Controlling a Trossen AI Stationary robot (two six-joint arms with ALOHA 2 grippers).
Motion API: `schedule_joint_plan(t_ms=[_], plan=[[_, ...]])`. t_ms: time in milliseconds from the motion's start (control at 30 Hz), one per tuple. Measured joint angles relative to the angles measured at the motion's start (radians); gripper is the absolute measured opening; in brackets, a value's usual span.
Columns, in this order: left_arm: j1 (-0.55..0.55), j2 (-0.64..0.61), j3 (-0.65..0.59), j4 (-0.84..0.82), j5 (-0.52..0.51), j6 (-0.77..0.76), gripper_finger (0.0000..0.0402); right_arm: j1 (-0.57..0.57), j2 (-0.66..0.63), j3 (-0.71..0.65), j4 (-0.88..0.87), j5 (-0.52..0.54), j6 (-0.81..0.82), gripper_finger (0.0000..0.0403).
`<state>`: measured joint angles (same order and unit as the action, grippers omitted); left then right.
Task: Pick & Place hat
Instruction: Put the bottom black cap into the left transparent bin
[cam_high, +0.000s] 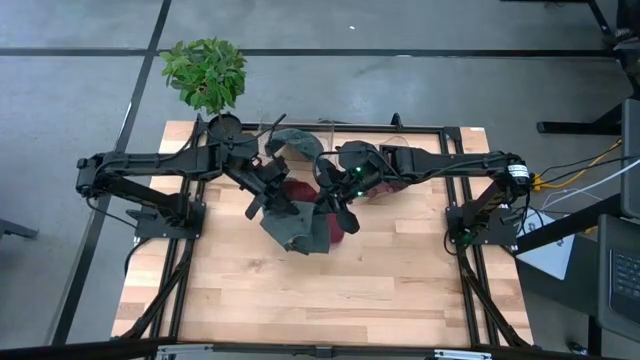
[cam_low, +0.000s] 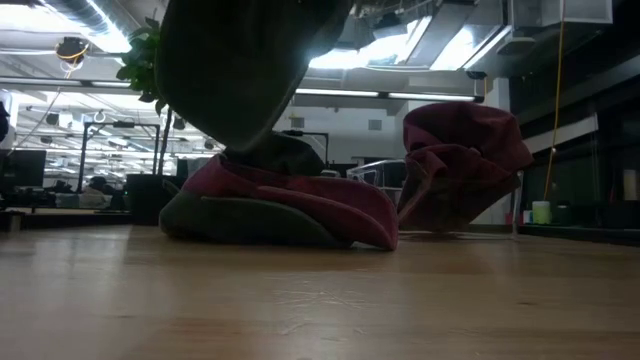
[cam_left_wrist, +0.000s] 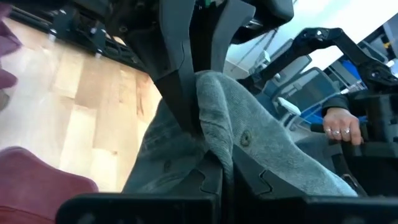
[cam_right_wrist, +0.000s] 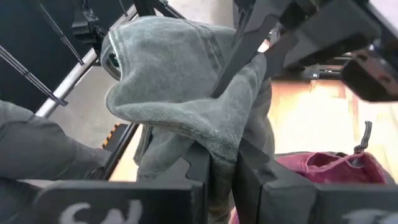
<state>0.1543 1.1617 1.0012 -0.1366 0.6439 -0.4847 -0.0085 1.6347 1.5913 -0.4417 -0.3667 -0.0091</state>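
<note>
A grey cloth hat (cam_high: 298, 228) hangs lifted between my two grippers over the table's middle; in the low view the grey hat (cam_low: 240, 70) hangs clear above a maroon hat (cam_low: 300, 200) lying on the wood. My left gripper (cam_high: 272, 195) (cam_left_wrist: 217, 180) is shut on the hat's left side. My right gripper (cam_high: 337, 207) (cam_right_wrist: 221, 180) is shut on its right side. A second maroon hat (cam_high: 385, 188) (cam_low: 460, 160) lies under the right arm. Another grey hat (cam_high: 290, 142) lies near the far edge. My left gripper pinches a fold of the grey hat's edge (cam_left_wrist: 214, 140) between its two fingers, only a thin bit of cloth. The cloth runs taut from there to the other gripper, and the hat is lifted clear of the table. My right gripper pinches a bunched fold of the grey hat's rim (cam_right_wrist: 225, 140) between its two fingers. The crown (cam_right_wrist: 168, 68) bulges beyond the fingertips, toward the left arm's fingers (cam_right_wrist: 245, 43). The hat is off the table.
A potted plant (cam_high: 207, 75) stands at the table's far-left corner. The black frame rails (cam_high: 440, 128) run round the tabletop. The near half of the wooden table (cam_high: 320, 290) lies bare. A person's hand (cam_left_wrist: 339, 129) shows beyond the table in the left wrist view.
</note>
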Motion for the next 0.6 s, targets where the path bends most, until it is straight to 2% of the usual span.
schedule_joint_plan(t_ms=[300, 467, 600], plan=[[0.000, -0.060, 0.000, -0.065, -0.048, 0.014, 0.0004, -0.003, 0.000, -0.001, -0.086, -0.052, 0.062, 0.0064], [-0.003, -0.103, 0.001, -0.127, -0.160, 0.040, 0.0004, -0.017, -0.001, -0.001, -0.182, -0.059, 0.101, 0.0098], [-0.003, -0.132, 0.001, -0.166, -0.226, 0.052, 0.0004, -0.025, 0.000, -0.001, -0.196, -0.058, 0.112, 0.0126]])
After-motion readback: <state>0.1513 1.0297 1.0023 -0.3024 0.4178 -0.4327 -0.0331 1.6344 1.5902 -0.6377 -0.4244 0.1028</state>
